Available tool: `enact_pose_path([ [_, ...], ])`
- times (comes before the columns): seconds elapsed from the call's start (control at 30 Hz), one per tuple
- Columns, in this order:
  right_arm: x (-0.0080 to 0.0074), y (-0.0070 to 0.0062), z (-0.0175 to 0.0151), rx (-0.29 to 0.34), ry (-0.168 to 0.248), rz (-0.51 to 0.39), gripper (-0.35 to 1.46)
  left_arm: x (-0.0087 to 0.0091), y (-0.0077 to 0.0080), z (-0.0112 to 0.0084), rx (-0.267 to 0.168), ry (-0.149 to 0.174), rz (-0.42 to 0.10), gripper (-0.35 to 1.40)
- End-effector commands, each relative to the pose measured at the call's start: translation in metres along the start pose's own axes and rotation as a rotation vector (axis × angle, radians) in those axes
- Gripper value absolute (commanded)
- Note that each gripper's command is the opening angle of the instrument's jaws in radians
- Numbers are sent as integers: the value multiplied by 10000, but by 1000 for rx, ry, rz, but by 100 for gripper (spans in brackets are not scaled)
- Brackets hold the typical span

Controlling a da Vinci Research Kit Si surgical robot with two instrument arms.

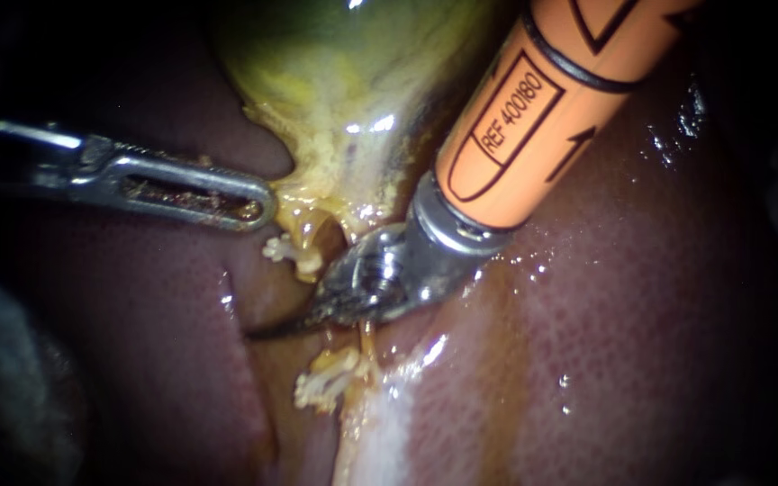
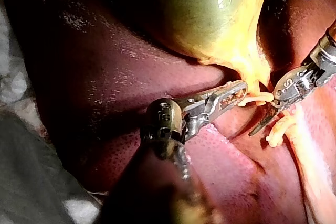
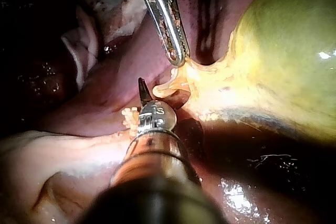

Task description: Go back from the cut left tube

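Below the gallbladder (image 1: pixel 335 81) neck, the right instrument (image 1: pixel 274 328) lies with its curved blades closed, holding nothing, between the cut tube's frayed upper end (image 1: pixel 288 252) and lower end (image 1: pixel 321 387). The left instrument (image 1: pixel 261 203), jaws closed on tissue at the gallbladder neck, sits just beside the upper end. A crooked withdrawal could drag the blade tip across the liver (image 1: pixel 641 342) or snag a stump.

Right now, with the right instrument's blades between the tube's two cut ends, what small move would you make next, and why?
I would probably draw the right instrument straight back along its shaft. Its blades lie shut between the upper tube stump and the lower tube stump, which are plainly apart, and the liver lies close beneath the tip.
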Motion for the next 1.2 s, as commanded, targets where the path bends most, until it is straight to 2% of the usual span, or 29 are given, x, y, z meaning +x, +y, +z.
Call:
enact_pose_path([
  [0.03,0,1,0,0,0,-1,-35,0,0,0,1,0,0,-35],
  [0.17,-2,2,1,-6,2,21,-35,0,0,1,1,1,0,-35],
  [0.3,-5,2,4,-60,52,20,51,0,0,1,1,0,0,-35],
  [0.33,-5,2,4,-70,64,20,66,0,0,1,1,0,0,-35],
  [0.4,-6,3,4,-83,79,22,91,0,0,0,0,0,0,-35],
  [0.5,-5,3,4,-96,91,24,111,0,0,0,0,0,0,-35],
  [0.67,-5,2,2,-105,103,28,126,0,-1,0,0,0,1,-35],
  [0.8,-8,-4,-9,-120,121,30,135,1,-3,-1,1,1,1,-35],
  [0.9,-11,-10,-25,-163,150,32,138,0,-4,-3,3,2,2,-35],
  [0.97,-11,-13,-39,-210,161,0,143,0,-5,-3,3,2,2,-35],
  [1.03,-12,-17,-56,-240,151,-33,143,0,-5,-3,3,2,2,-35],
  [1.2,-23,-24,-92,-286,145,-120,143,0,-5,-4,2,1,2,-35],
])
